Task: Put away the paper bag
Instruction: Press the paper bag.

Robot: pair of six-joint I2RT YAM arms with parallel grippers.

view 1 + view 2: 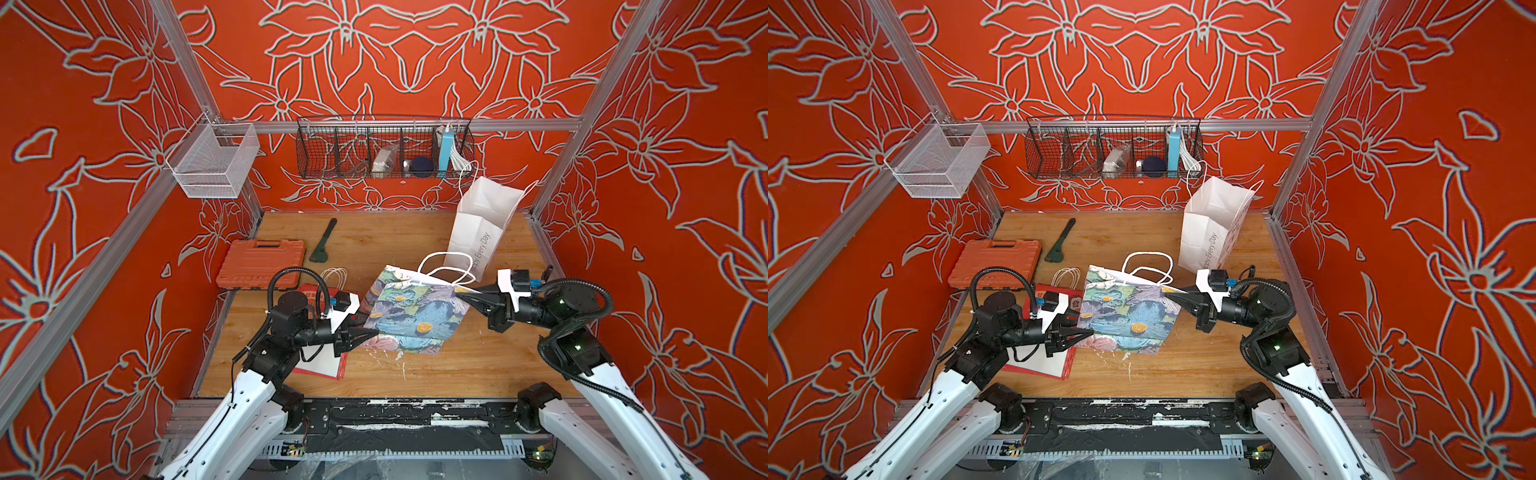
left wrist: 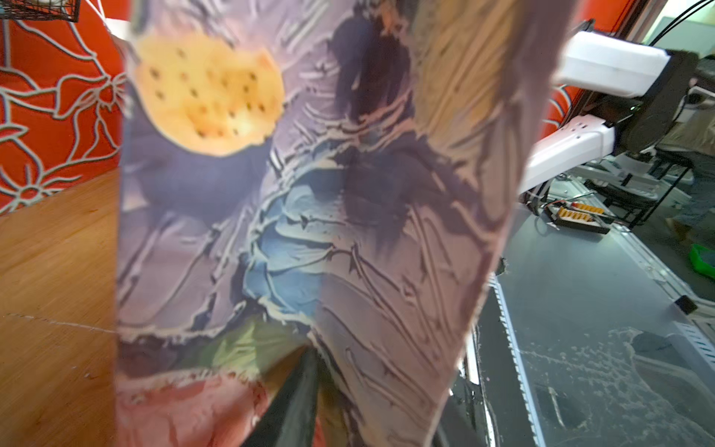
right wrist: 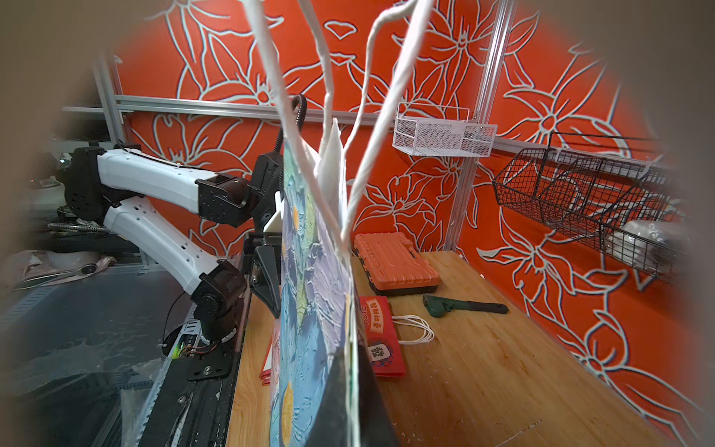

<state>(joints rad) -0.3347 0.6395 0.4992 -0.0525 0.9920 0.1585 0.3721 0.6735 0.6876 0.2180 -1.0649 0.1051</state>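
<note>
The paper bag (image 1: 415,311) (image 1: 1125,316), flat with a blue and lilac flower print and white cord handles, hangs stretched between both arms above the table's middle. My right gripper (image 1: 463,293) (image 1: 1169,293) (image 3: 354,356) is shut on its top edge beside the handles. My left gripper (image 1: 372,332) (image 1: 1089,333) sits at the bag's lower corner, jaws still apart with the paper between them. In the left wrist view the bag (image 2: 348,193) fills the picture; one dark finger (image 2: 294,402) shows and the paper hides most of the other.
A white paper bag (image 1: 478,224) stands open at the back right. A flat red bag (image 1: 324,361) lies under my left arm. An orange tool case (image 1: 262,264) and a green tool (image 1: 323,243) lie back left. A black wire basket (image 1: 384,145) and a white mesh basket (image 1: 216,160) hang on the frame.
</note>
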